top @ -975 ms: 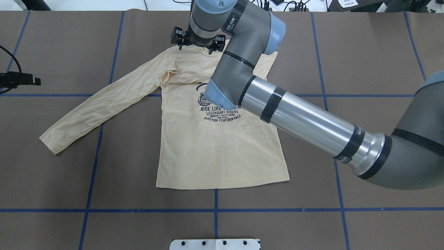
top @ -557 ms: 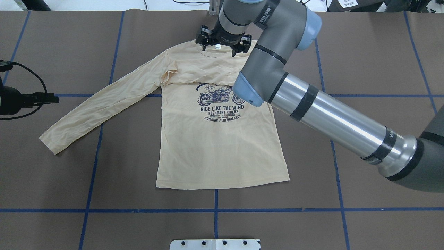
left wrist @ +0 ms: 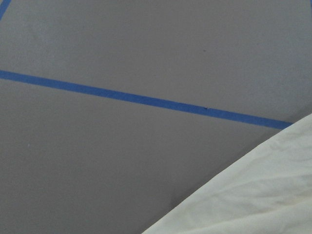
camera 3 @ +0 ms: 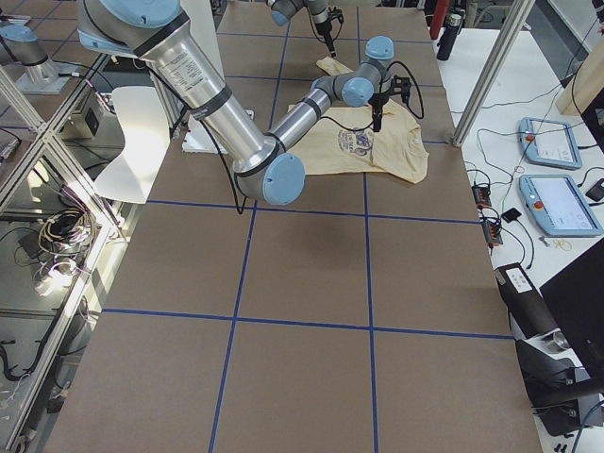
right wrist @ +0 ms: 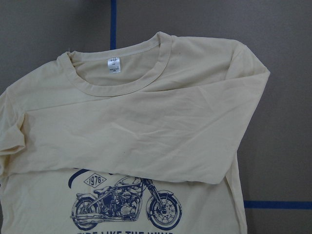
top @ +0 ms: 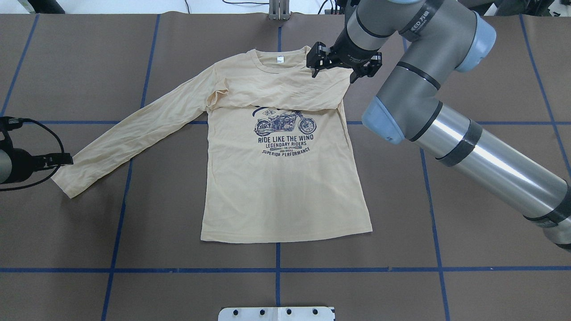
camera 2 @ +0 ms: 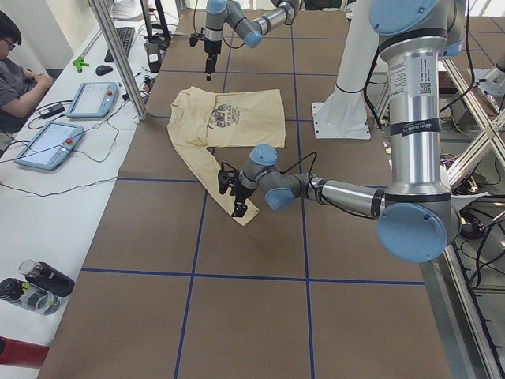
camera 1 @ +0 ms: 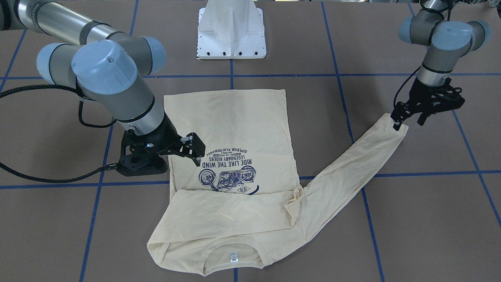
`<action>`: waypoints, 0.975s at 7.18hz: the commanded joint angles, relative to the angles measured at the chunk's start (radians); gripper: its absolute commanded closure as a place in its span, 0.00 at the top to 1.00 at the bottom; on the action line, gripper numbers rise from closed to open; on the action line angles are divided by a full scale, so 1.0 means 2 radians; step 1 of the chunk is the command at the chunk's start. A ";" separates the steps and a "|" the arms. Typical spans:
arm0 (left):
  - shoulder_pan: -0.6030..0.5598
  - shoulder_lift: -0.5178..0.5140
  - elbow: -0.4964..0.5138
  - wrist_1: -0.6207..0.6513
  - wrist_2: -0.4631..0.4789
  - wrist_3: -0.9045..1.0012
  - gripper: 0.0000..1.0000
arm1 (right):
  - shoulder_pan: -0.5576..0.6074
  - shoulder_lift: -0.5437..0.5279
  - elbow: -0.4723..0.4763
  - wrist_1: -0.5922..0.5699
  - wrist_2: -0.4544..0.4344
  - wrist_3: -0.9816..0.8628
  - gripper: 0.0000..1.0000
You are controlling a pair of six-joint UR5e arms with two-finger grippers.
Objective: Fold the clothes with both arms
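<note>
The clothes are one cream-yellow long-sleeved shirt (top: 281, 187) lying flat, print up, collar at the far side. One sleeve is folded across the chest (right wrist: 146, 146). The other sleeve (top: 134, 129) stretches out to the overhead view's left, its cuff (camera 1: 393, 125) beside my left gripper (camera 1: 408, 122), which stands open with one fingertip at the cuff's edge. My right gripper (top: 335, 73) hovers open over the shirt's shoulder right of the collar, holding nothing. The right wrist view looks down on the collar and its white label (right wrist: 113, 64).
The brown table is crossed by blue tape lines (top: 276, 269). The white pedestal base (camera 1: 231, 35) sits at the robot's edge. A side table with tablets (camera 2: 55, 134), bottles and a seated person runs along the far side, behind a metal post (camera 2: 118, 59).
My right gripper has moved above the shirt from the collar to the folded-sleeve shoulder. My left gripper has come in toward the outstretched cuff.
</note>
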 commanded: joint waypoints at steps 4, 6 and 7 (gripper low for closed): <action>0.029 0.000 0.016 -0.001 0.004 -0.003 0.93 | 0.006 -0.007 0.011 -0.001 0.005 -0.002 1.00; 0.030 0.000 0.017 -0.001 0.004 -0.003 0.90 | 0.008 -0.011 0.016 -0.003 0.005 -0.003 1.00; 0.030 0.000 0.017 -0.001 0.004 -0.003 0.86 | 0.008 -0.011 0.016 -0.003 0.005 -0.002 1.00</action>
